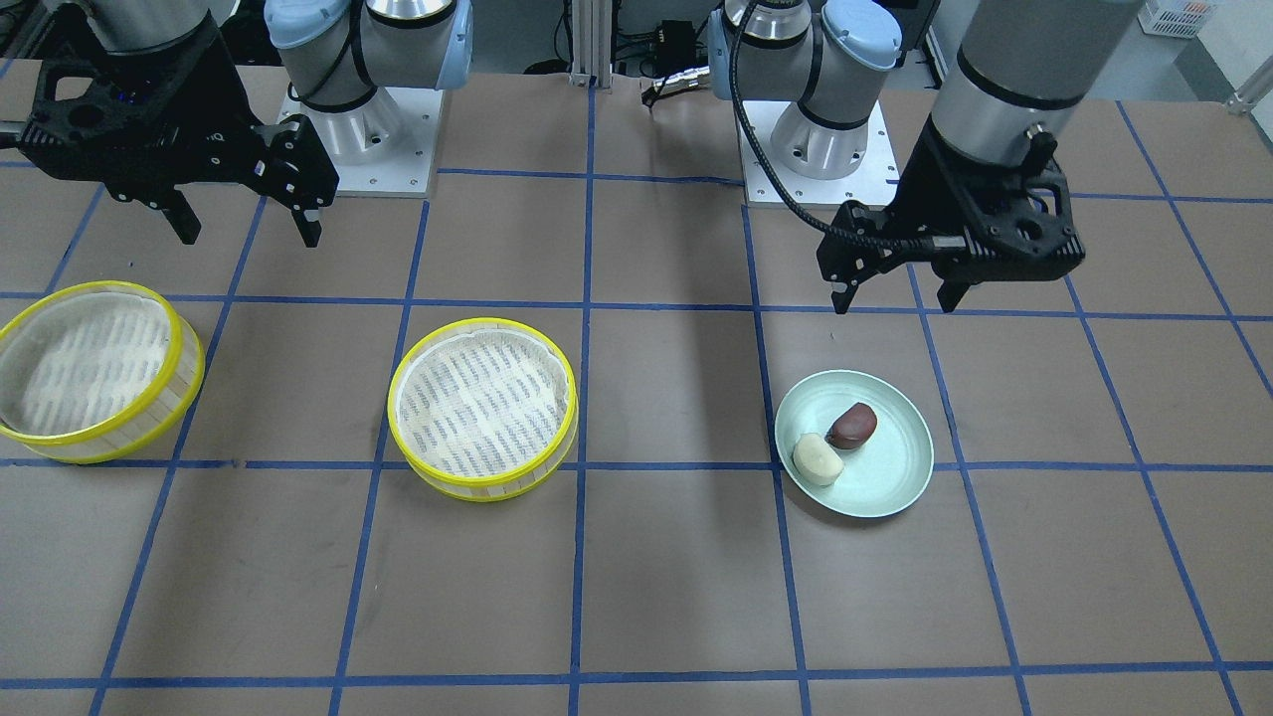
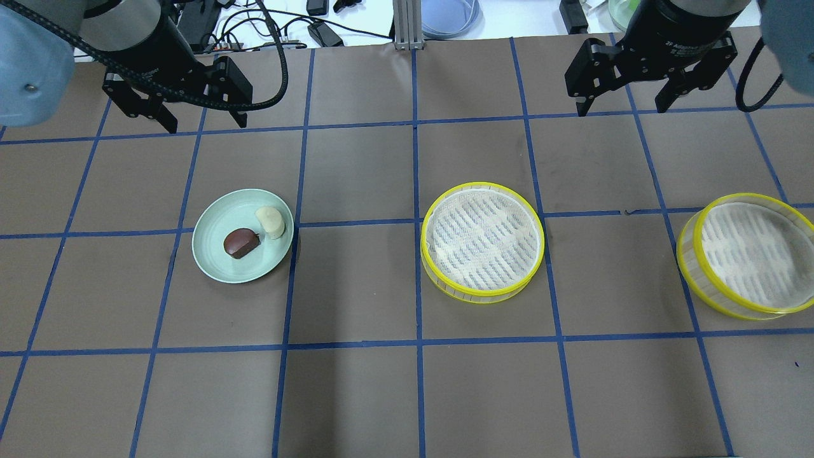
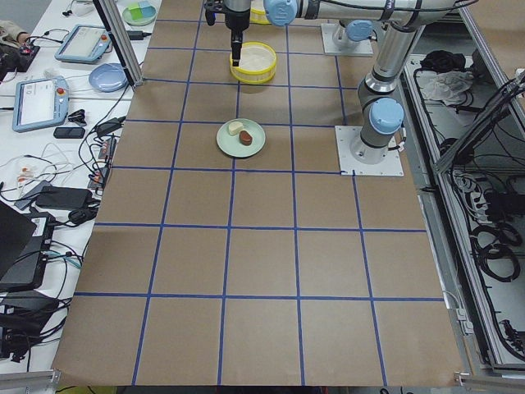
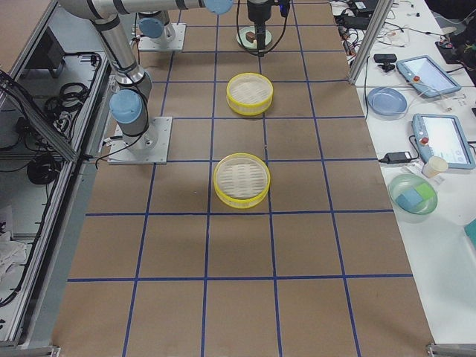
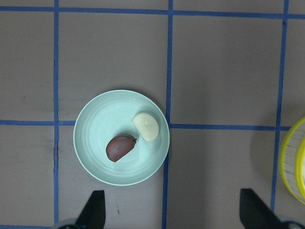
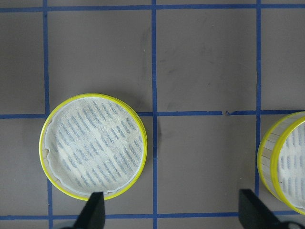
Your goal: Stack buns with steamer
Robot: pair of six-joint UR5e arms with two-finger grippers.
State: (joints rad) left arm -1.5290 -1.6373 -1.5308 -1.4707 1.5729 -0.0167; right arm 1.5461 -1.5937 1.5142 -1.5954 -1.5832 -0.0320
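**Bun-and-steamer stacking at its outset: no step completed**

The small oblong cream-yellow bun (image 2: 270, 222) and the small oblong reddish-brown bun (image 2: 241, 242) both lay on the round pale green plate (image 2: 216, 259). They were close together, perhaps touching. The plate sat on the robot's left side of the brown paper-covered table (image 2: 356, 394), which was marked with a blue tape grid.

Two round steamer baskets with yellow rims and white mesh liners stood apart from the plate. The central steamer basket (image 2: 482, 238) was near the middle of the table, and the outer steamer basket (image 2: 750, 254) was well away at the robot's right. Both were empty, and neither rested on the other.

The left tool (image 2: 205, 121) hung high above the table on the plate's side, its fingers spread wide and holding nothing. Its wrist view looked straight down on the plate and both buns. The right tool (image 2: 620, 108), likewise spread wide and empty, hung high over the stretch of table between the two baskets.

Judged from this arrangement, the task stood at its start: no bun had been loaded and no basket stacked. What was left, presumably, was to grasp each bun and move it into a basket, then to set one basket upon the other. The buns' closeness on the plate would probably call for a careful approach, lest the fingers nudge the neighbouring bun.
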